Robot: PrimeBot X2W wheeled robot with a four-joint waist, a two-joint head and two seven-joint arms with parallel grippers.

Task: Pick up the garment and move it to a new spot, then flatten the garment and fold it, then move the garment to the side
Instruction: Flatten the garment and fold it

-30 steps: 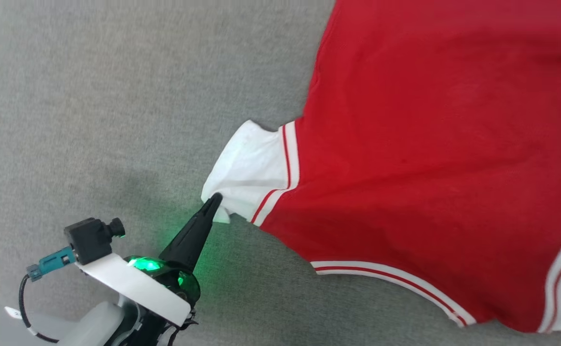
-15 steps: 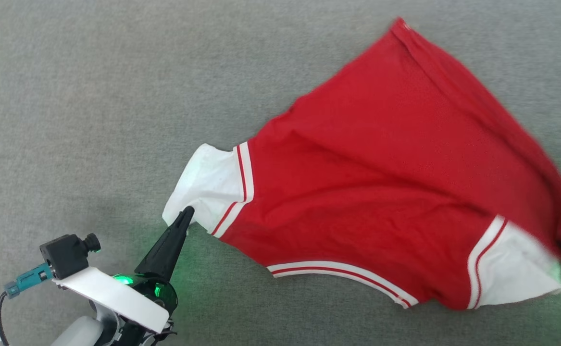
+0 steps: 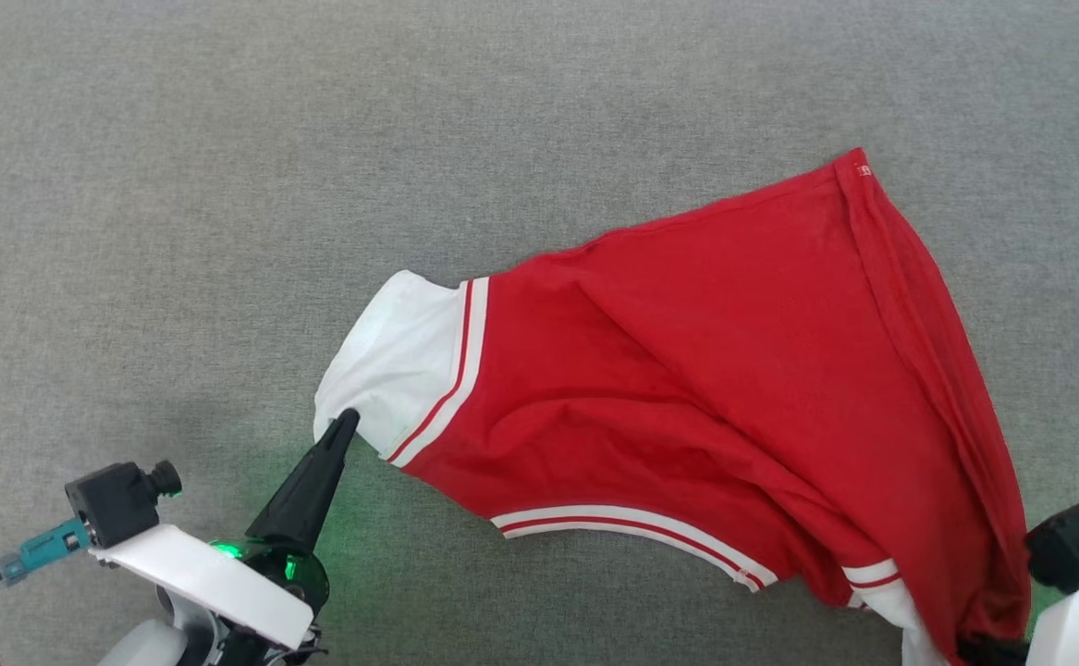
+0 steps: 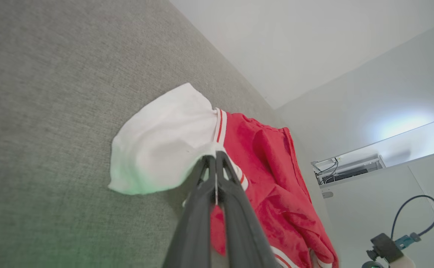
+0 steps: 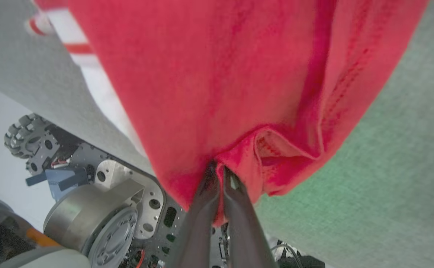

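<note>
Garment [image 3: 705, 370]: spread over grey table [image 3: 225, 185], centre to near right, held between both claws | Left claw [image 3: 345, 421]: closed on white sleeve [image 3: 391, 370] edge; left wrist view shows the pinch close up | Right claw [image 5: 218, 169]: closed on bunched red cloth; right wrist view adds robot base [image 5: 109, 223] below the table edge

Head overhead, wrists close, all sharing garment [image 3: 687, 370]

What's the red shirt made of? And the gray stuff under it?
The garment looks like soft, matte knit cloth: it sags and creases in folds. The gray surface looks like coarse woven fabric, perhaps felt or upholstery: flecked, fuzzy texture, no shine.
</note>
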